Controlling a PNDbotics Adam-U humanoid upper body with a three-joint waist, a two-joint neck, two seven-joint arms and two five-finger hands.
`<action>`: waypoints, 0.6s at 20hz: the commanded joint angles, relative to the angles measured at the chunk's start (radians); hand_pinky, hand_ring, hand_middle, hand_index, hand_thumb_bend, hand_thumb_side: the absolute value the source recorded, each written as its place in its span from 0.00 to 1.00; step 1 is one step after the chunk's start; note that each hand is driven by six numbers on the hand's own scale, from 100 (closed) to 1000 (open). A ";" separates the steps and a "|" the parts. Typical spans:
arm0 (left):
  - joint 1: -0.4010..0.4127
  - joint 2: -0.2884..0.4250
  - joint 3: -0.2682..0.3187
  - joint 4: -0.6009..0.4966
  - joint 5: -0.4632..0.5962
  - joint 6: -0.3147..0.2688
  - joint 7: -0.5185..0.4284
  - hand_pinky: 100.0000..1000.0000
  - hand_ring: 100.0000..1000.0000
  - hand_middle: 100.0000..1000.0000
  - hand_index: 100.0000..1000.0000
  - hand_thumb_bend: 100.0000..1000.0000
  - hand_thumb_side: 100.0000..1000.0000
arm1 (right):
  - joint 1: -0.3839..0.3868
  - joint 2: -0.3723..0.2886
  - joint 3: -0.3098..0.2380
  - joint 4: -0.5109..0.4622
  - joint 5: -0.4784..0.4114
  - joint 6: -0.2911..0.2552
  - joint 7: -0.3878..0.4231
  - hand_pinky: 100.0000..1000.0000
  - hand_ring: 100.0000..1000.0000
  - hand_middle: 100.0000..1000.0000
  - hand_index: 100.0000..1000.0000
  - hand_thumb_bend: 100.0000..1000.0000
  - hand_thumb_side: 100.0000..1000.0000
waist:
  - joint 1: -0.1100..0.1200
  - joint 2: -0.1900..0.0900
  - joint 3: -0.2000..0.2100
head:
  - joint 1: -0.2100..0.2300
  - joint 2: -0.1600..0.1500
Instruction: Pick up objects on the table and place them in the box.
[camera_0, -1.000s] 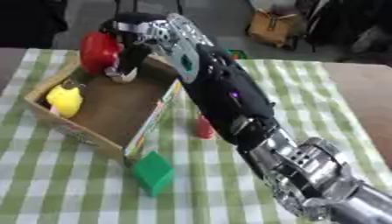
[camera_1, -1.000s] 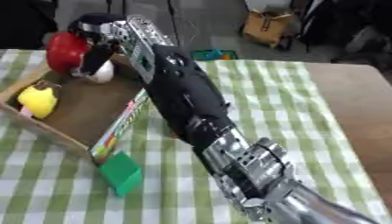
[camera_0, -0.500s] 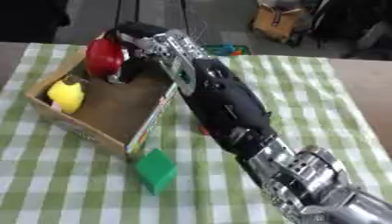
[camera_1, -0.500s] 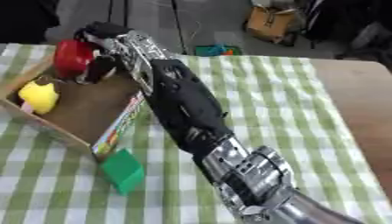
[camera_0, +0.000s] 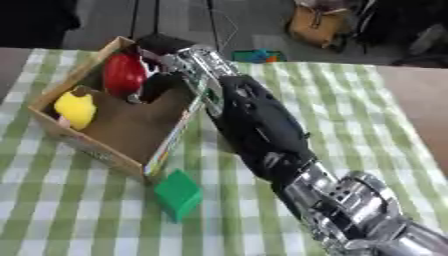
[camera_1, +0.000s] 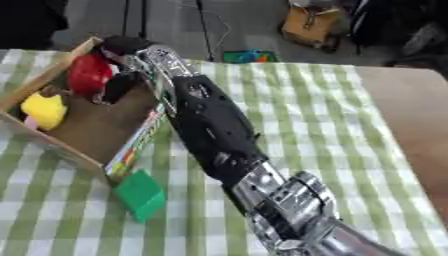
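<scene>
- Green-and-white checked cloth (camera_0: 367, 125) covers the table and fills most of the frame; bare brown tabletop shows at the right edge.
- Cardboard box (camera_0: 105, 150) sits at the upper left, open on top, its printed side wall facing the centre of the frame.
- A yellow object (camera_0: 75, 109) lies inside the box against its left wall (its exact shape is blurred), with a small pink thing just below it.
- A green block (camera_0: 180, 193) lies on the cloth just outside the box's near corner, at lower centre-left, apart from the hand.
- The right arm (camera_0: 262, 135) runs as a black and silver diagonal from the lower right corner up to the box, and it hides the cloth and part of the box's right wall behind it.
- The right hand (camera_0: 162, 75) is over the far end of the box, its dark fingers curled against a red object (camera_0: 124, 74), which sits in the box's upper part; whether the object rests on the box floor cannot be told.
- Beyond the table, at the top of the frame, are a dark floor, a brown bag (camera_0: 317, 26) and a small blue-green thing.
- The left hand shows in neither view.
</scene>
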 joint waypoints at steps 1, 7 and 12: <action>-0.012 0.013 0.002 -0.014 0.001 0.002 0.000 0.81 0.83 0.75 0.74 0.00 1.00 | -0.028 -0.014 0.001 -0.006 0.022 -0.018 0.001 0.49 0.80 0.90 0.98 0.29 0.62 | 0.013 -0.023 -0.001 | 0.002 -0.007; -0.011 0.012 0.002 -0.014 0.001 0.003 0.001 0.82 0.83 0.75 0.74 0.00 1.00 | -0.043 -0.014 0.004 -0.007 -0.013 -0.072 0.132 0.81 0.98 1.00 1.00 0.42 0.78 | 0.015 -0.029 -0.011 | 0.005 0.000; -0.012 0.013 0.002 -0.014 0.002 0.002 0.002 0.82 0.83 0.75 0.74 0.00 1.00 | -0.045 -0.015 -0.011 -0.015 -0.065 -0.043 0.224 0.96 1.00 1.00 1.00 0.46 0.85 | 0.016 -0.033 -0.013 | 0.006 -0.001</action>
